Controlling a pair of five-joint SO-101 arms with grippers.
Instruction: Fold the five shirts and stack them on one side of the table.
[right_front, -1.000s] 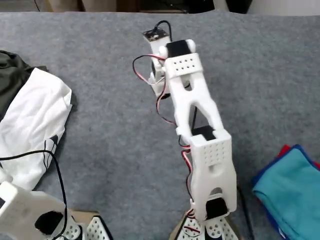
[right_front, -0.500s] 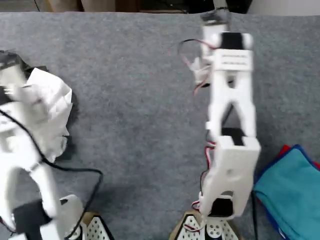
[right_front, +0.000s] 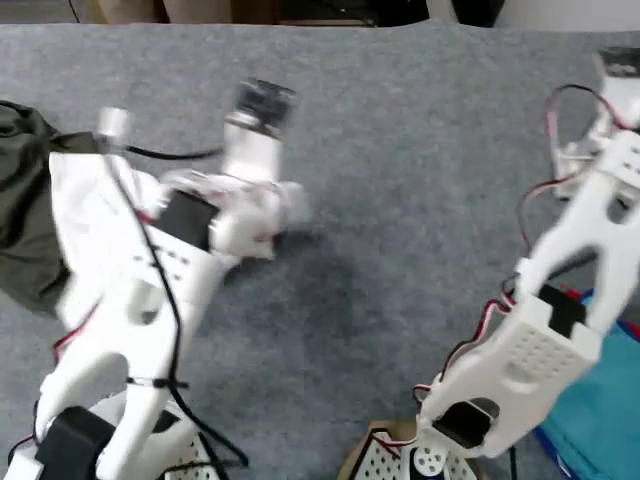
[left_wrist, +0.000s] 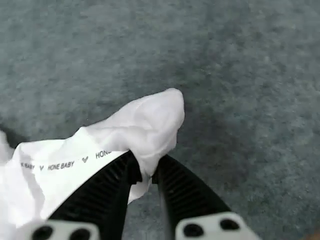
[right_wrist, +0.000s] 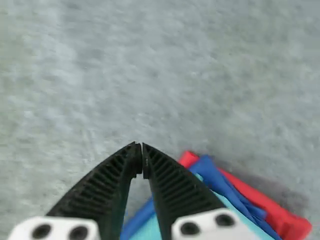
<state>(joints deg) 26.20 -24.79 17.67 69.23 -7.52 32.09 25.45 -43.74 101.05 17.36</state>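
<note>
Left gripper (left_wrist: 145, 167) is pinched tight on a bunched corner of the white shirt (left_wrist: 150, 117). In the high view, the shirt stretches from mid-frame to the left edge, beside a dark shirt (right_front: 25, 200). Right gripper (right_wrist: 140, 159) is closed on nothing (tips touching). It's above the grey table (right_wrist: 150, 60), just beside the stack (right_wrist: 240, 210) of 3 folded shirts at lower right.

Robot lab: felt-covered table (right_front: 420, 130)
</note>
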